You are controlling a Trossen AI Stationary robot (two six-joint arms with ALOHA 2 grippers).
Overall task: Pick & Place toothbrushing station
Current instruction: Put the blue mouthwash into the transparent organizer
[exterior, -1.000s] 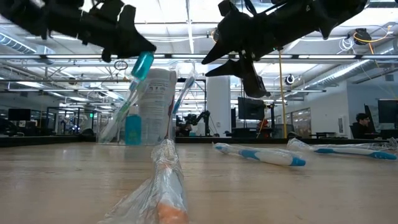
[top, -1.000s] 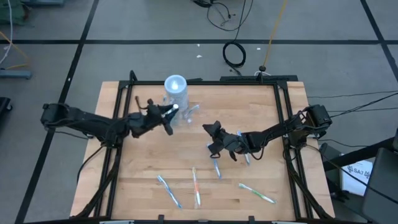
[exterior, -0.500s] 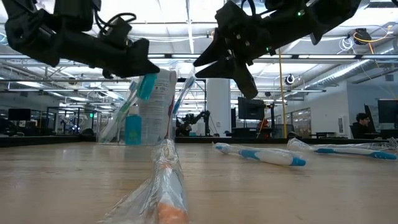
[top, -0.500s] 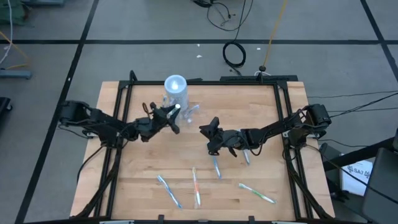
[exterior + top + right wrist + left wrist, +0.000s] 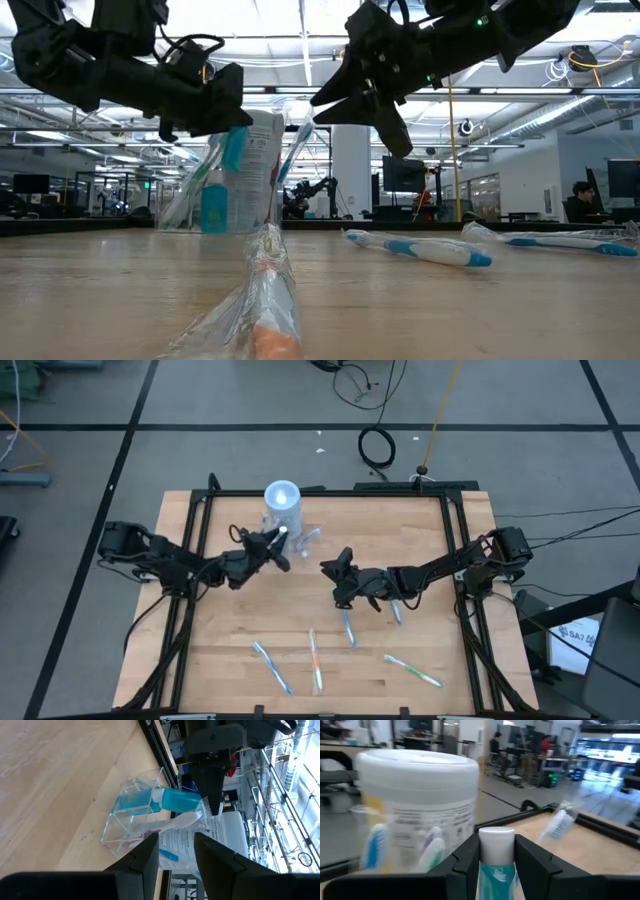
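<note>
The toothbrushing station stands at the table's far middle: a white, labelled cylinder with a pale round top and a low clear tray holding a teal tube and toothbrushes. My left gripper is just near-left of the station, shut on a second teal tube with a white cap, whose teal end hangs down toward the tray. My right gripper hovers open and empty above the table's middle, to the right of the station, pointing at it. My left gripper pinches the teal tube's cap end between its two fingers. The tube stands upright across the fingers, its white cap on top between the fingertips. The fingers slant down from the table's left. The tube is clear of the table, its teal end near the tray's top.
Several wrapped toothbrushes lie on the near half of the table, and one lies just below my right arm. A black frame edges the wooden table.
My left gripper has gone toward the station and down with the teal tube, bringing the tube's teal end down toward the tray. My right gripper has shifted a little toward the table's left and stays open.
</note>
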